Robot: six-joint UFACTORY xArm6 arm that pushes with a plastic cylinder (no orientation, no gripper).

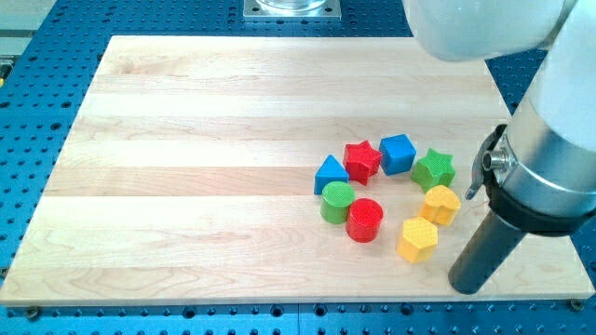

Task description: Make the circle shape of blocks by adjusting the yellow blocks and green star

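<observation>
Several blocks form a rough ring on the right half of the wooden board [186, 140]. A green star [434, 170] sits at the ring's right. A yellow heart-like block [440, 205] lies just below it, and a yellow hexagon [417, 240] lies lower left of that. A blue triangle [331, 175], red star [362, 160] and blue cube [398, 154] form the top arc. A green cylinder [337, 202] and red cylinder [364, 221] form the lower left. My tip [468, 285] rests right of and below the yellow hexagon, apart from it.
The white and grey arm body [549, 158] hangs over the board's right edge. A blue perforated table [37, 140] surrounds the board. A metal mount [291, 9] sits at the view's top.
</observation>
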